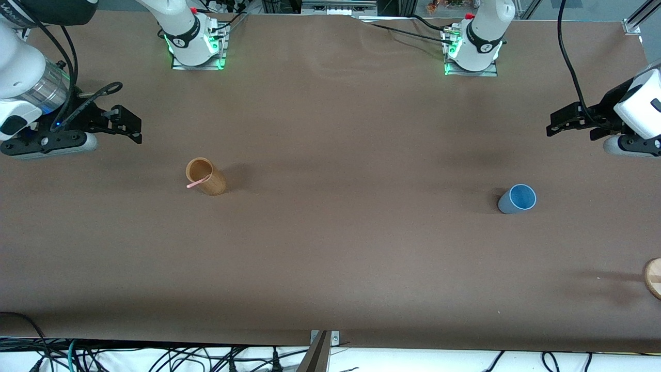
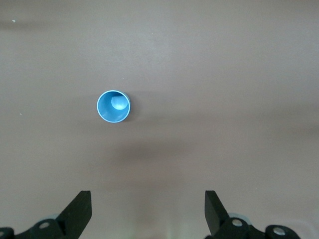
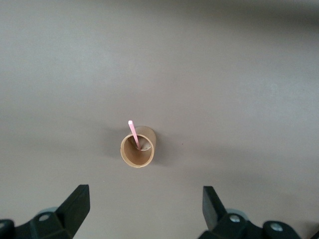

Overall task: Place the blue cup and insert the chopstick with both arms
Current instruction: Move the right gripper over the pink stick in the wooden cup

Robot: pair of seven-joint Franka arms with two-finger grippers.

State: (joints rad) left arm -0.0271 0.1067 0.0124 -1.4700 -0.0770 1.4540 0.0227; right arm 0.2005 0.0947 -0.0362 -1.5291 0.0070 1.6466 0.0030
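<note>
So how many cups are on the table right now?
2. The tan wooden cup holding the chopstick stands toward the right arm's end; the blue cup stands toward the left arm's end. None looks hidden.

Brown table [image 1: 330, 258]: blue cup [image 1: 517, 199], wooden cup [image 1: 206, 176].

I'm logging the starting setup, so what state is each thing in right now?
Small grey-blue plastic cup: upright, empty, toward the left arm's end.
Thin pale pink chopstick: leaning inside the tan cup, tip over the rim.
Tall tan wooden cylinder cup: upright, holding the chopstick.
Left tool: open, above the table.
Right tool: open, above the table.
</note>
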